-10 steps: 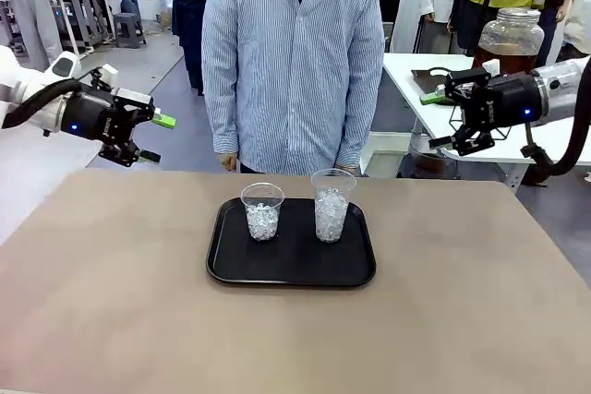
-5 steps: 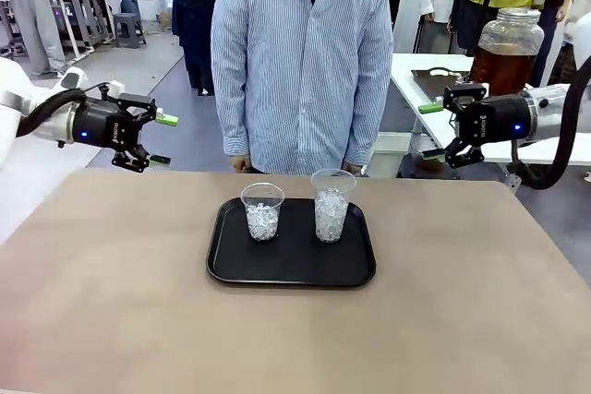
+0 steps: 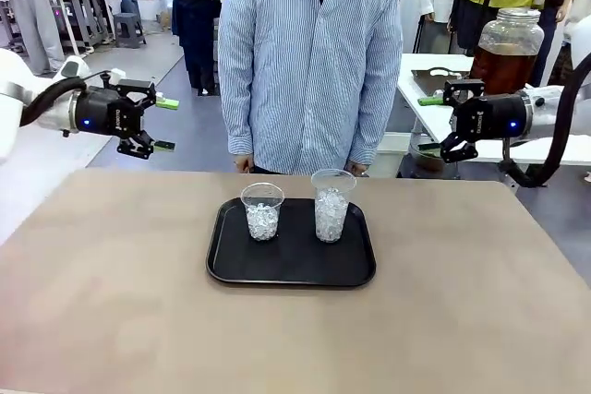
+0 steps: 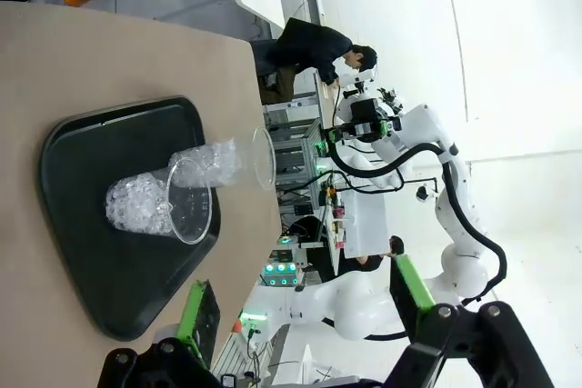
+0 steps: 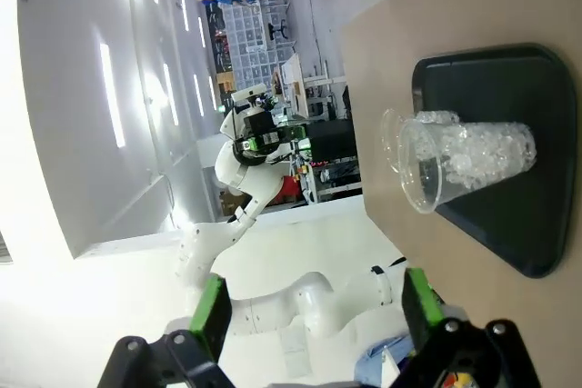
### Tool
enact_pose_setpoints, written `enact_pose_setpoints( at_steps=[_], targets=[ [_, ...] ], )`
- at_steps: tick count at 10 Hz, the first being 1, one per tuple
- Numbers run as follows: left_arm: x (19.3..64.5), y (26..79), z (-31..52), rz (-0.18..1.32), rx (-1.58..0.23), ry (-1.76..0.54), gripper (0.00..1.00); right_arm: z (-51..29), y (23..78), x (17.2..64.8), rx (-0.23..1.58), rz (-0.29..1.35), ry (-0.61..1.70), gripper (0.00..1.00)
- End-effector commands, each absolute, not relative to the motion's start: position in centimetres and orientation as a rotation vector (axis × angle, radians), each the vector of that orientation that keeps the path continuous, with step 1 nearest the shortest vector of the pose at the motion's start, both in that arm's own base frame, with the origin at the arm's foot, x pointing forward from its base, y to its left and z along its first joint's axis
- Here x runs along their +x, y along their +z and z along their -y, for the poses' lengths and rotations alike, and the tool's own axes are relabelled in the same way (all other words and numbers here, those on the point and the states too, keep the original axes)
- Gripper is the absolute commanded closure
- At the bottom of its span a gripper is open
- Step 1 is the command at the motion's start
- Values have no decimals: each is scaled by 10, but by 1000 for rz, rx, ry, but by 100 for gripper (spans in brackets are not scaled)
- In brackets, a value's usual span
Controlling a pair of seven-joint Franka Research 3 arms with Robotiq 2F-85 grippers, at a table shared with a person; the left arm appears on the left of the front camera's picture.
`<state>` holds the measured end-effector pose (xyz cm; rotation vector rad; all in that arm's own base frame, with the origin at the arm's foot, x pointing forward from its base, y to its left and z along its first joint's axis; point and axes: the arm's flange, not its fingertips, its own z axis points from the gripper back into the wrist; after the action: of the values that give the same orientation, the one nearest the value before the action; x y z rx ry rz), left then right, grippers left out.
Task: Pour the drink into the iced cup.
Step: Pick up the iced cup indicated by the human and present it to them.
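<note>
Your left pincer (image 3: pixel 165 125) is in the upper left of the front view, jaws spread wide and empty. Vs. half a sec ago it's come up a bit. Your right pincer (image 3: pixel 428 123) is at the upper right, also wide and empty, and has stayed at about the same height since the prev. frame. Both hang beyond the far corners of the table (image 3: pixel 111 302), well apart from the tray (image 3: pixel 277 269).

The black tray lies mid-frame on the table, same spot as before. On it are the short iced cup (image 3: pixel 262 211) at left and the tall iced cup (image 3: pixel 331 204) at right. Both are upright and hold ice; they're near each other but not touching, and neither has moved.

The drink (image 3: pixel 499 69) is amber-brown, in a big glass jar (image 3: pixel 511 34) at the upper right. The jar stands on a white side table (image 3: pixel 554 147) behind the right pincer and hasn't moved.

The person (image 3: pixel 309 62), in a striped shirt, stands at the table's far edge, top centre. They've shifted a little toward frame right over the last sec.

In the left wrist view the green pads (image 4: pixel 195 315) rise far apart at the bottom. The tray and cups lie sideways at the left.
</note>
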<state>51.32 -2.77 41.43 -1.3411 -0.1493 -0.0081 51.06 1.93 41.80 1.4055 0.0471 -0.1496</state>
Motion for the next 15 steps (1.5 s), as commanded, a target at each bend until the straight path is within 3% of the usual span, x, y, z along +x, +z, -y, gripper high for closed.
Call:
enact_pose_setpoints(
  at_steps=[1, 15],
  targets=[
    [517, 413, 22, 149, -1383, -38, 0, -16, 420, 517, 1439, -48, -142, 0],
    [514, 413, 25, 137, -1359, -16, 0, -16, 416, 510, 1414, -55, -153, 0]
  ],
)
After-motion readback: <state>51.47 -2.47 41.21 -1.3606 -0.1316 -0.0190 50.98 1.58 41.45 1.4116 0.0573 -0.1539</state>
